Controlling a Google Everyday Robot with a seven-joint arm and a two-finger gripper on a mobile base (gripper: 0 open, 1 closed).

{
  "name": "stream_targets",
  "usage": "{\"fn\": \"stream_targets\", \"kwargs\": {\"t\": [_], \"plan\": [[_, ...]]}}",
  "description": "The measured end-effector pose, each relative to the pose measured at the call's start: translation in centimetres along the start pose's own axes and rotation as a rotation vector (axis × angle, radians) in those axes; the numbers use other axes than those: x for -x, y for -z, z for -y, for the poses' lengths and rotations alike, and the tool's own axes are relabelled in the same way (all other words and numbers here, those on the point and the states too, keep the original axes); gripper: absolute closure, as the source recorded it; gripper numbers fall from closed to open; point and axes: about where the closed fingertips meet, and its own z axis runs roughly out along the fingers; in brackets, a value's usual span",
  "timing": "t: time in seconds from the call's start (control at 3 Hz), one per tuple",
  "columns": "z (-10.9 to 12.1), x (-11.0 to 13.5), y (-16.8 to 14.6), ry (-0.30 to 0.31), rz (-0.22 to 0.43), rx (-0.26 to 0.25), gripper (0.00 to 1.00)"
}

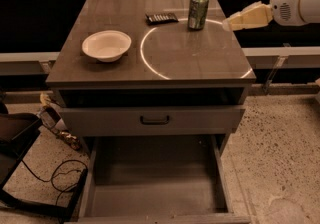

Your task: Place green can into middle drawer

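Observation:
The green can (198, 10) stands upright at the back right of the cabinet top (200, 63), on the rim of a white ring mark. My gripper (229, 22), cream fingers on a white arm, reaches in from the right. It hovers level with the can, a short way to its right, not touching it. Under the top there is a dark gap, then a shut drawer front with a black handle (154, 119). Below it a drawer (155, 188) is pulled far out and is empty.
A white bowl (106, 45) sits on the left of the top. A small black device (161, 18) lies left of the can. A shelf rail runs behind the cabinet. Cables and a dark object (30, 168) lie on the speckled floor at the left.

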Motion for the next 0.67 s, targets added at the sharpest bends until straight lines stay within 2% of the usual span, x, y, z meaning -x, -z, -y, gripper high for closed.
{"fn": "stream_targets", "kwargs": {"t": [0.33,0.67], "plan": [[-0.2,0.1,-0.1,-0.001,0.006,-0.003,0.00],[-0.4,0.5,-2.5,-0.047,0.078,-0.001,0.00]]}}
